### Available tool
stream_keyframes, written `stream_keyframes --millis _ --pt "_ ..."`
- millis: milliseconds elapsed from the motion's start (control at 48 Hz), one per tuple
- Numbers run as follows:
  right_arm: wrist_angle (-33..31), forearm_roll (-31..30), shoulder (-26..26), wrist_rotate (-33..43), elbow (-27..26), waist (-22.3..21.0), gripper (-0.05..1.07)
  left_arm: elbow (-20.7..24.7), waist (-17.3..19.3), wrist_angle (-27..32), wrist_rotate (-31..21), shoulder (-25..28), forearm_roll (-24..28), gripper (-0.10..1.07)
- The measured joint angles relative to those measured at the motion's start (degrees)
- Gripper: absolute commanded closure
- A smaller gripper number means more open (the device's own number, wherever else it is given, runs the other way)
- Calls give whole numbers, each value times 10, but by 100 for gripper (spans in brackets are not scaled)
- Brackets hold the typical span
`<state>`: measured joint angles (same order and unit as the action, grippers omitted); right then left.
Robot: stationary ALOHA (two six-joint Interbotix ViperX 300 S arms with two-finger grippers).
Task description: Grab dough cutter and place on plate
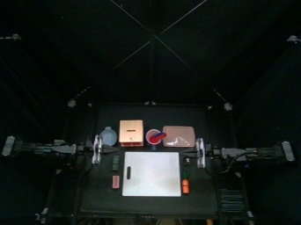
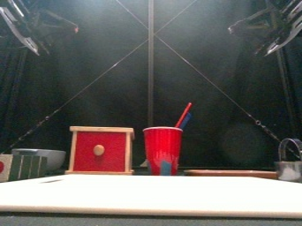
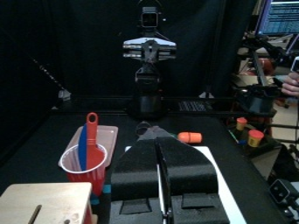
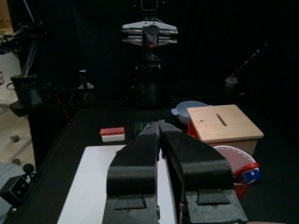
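Observation:
The pinkish-red plate (image 1: 179,136) lies at the back right of the table, next to a red cup (image 1: 153,136); it is a thin edge in the front view (image 2: 230,173). A small red and white block lies left of the white board and shows in the right wrist view (image 4: 114,132). My left gripper (image 1: 97,149) hangs at the table's left side and my right gripper (image 1: 200,149) at its right side. In the wrist views the left gripper (image 3: 158,144) and the right gripper (image 4: 162,129) are both shut and empty, above the table.
A white board (image 1: 153,173) fills the table's front middle. A tan block (image 1: 132,132) and a blue-grey round object (image 1: 107,137) stand at the back left. A red-handled tool (image 2: 185,115) stands in the cup. An orange item (image 1: 186,186) lies right of the board.

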<state>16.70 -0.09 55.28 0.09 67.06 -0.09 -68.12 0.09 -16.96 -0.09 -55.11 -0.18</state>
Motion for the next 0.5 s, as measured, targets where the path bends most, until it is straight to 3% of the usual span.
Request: stream_keyframes --millis 125,208,396,500 --pt "-20 41 -12 28 -1 -18 99 0 -2 -10 1 14 1 102" --pt "-61 90 -41 43 -10 -56 98 0 -4 -17 1 23 2 101" --pt "-146 156 -155 70 -49 -170 96 0 -4 -33 2 32 2 101" --pt "-157 161 -210 71 -68 -199 83 0 -4 -36 2 32 2 101"
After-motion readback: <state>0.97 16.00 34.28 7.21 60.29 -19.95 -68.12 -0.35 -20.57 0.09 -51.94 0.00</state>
